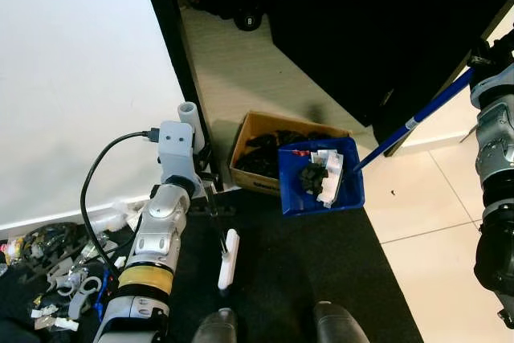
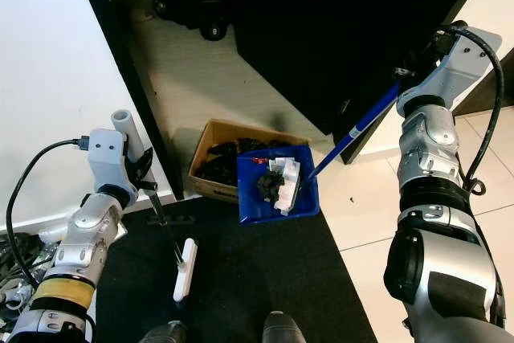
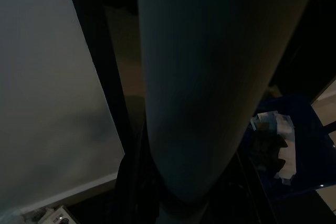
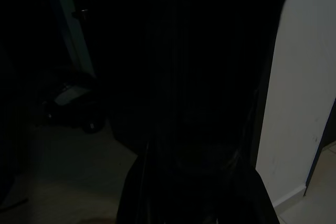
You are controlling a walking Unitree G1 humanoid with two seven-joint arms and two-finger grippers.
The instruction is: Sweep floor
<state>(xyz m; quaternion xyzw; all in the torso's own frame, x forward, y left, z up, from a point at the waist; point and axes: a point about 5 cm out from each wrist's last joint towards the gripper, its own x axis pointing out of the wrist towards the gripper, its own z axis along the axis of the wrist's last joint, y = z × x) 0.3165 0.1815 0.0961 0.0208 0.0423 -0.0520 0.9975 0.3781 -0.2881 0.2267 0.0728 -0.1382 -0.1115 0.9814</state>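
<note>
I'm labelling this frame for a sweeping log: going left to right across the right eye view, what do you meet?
Left arm with grey broom handle → white brush head → cardboard box → blue dustpan holding scraps → blue dustpan pole → right arm.

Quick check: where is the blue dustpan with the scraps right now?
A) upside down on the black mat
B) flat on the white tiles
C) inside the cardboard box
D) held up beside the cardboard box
D: the blue dustpan, scraps inside, hangs on its long handle beside the cardboard box.
</note>
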